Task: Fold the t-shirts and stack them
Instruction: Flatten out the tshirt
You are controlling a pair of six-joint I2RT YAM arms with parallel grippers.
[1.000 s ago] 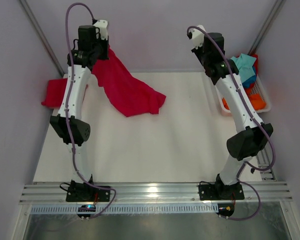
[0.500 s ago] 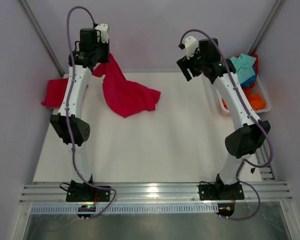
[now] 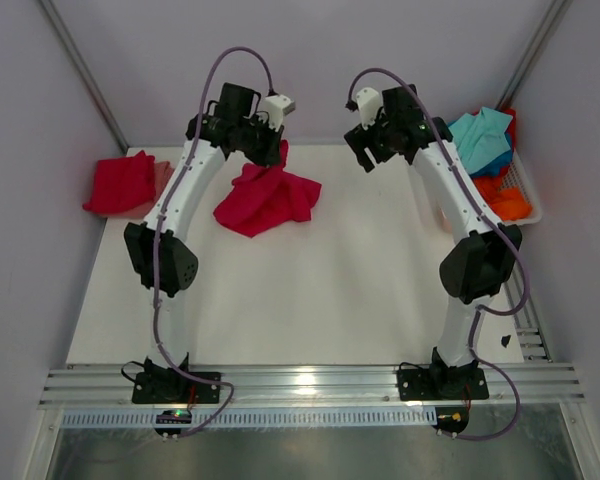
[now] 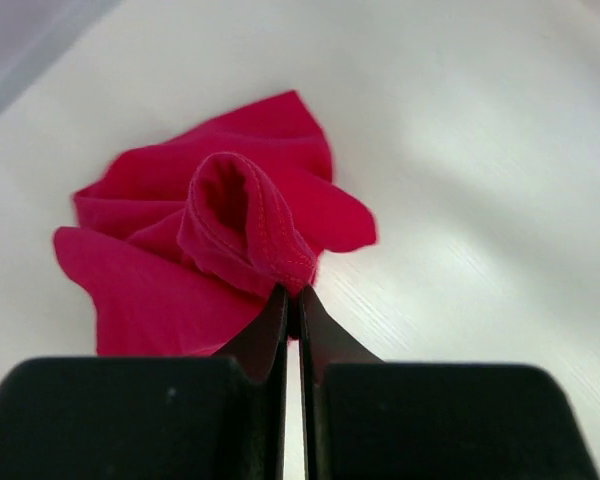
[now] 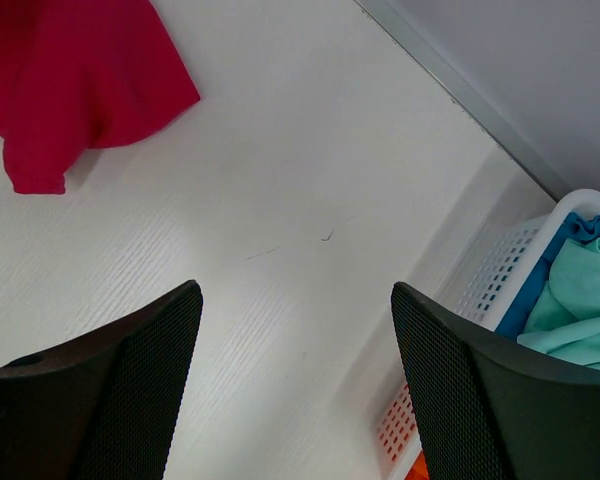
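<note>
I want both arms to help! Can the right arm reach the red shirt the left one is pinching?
Probably yes. The right gripper hangs open over bare table, apart from the crimson t-shirt, with nothing lying between them. The left gripper pinches only one fold.

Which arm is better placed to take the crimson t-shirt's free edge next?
Right, probably: right gripper is open, empty, near the crumpled crimson cloth t-shirt; left gripper is shut on its fold.

Robot lab test cell, white table, alu mounting rail, plain walls.
</note>
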